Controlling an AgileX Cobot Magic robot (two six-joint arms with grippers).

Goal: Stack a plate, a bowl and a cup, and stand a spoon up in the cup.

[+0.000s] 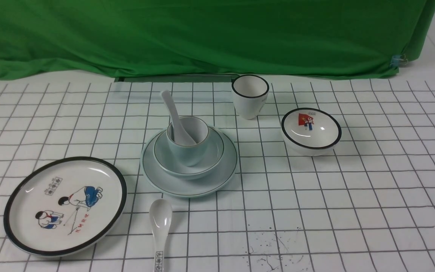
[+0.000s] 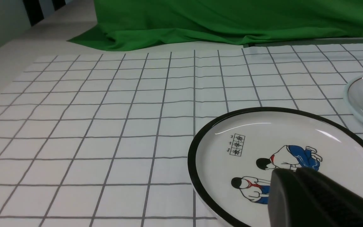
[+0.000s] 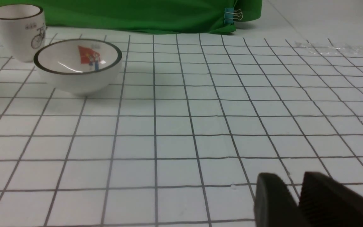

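Note:
In the front view the pale blue-green plate [image 1: 225,170] lies mid-table with the matching bowl [image 1: 214,152] on it and the short cup [image 1: 189,153] standing in the bowl. The plain white spoon [image 1: 172,109] stands in the cup, its handle leaning up toward the back left. Neither arm appears in the front view. In the left wrist view my left gripper [image 2: 290,171] is shut and empty, held up short of the cartoon plate [image 2: 295,132], with the pale plate's edge [image 2: 361,101] beyond. My right gripper [image 3: 291,179] has a narrow gap between its tips, holding nothing, above bare checked cloth.
The black-rimmed cartoon plate [image 1: 25,226] sits front left, and a spoon with printed characters [image 1: 160,223] lies beside it. A black-rimmed cup [image 1: 250,96] and a flag-picture bowl [image 1: 311,130] stand back right. Green cloth [image 1: 202,37] closes the far edge.

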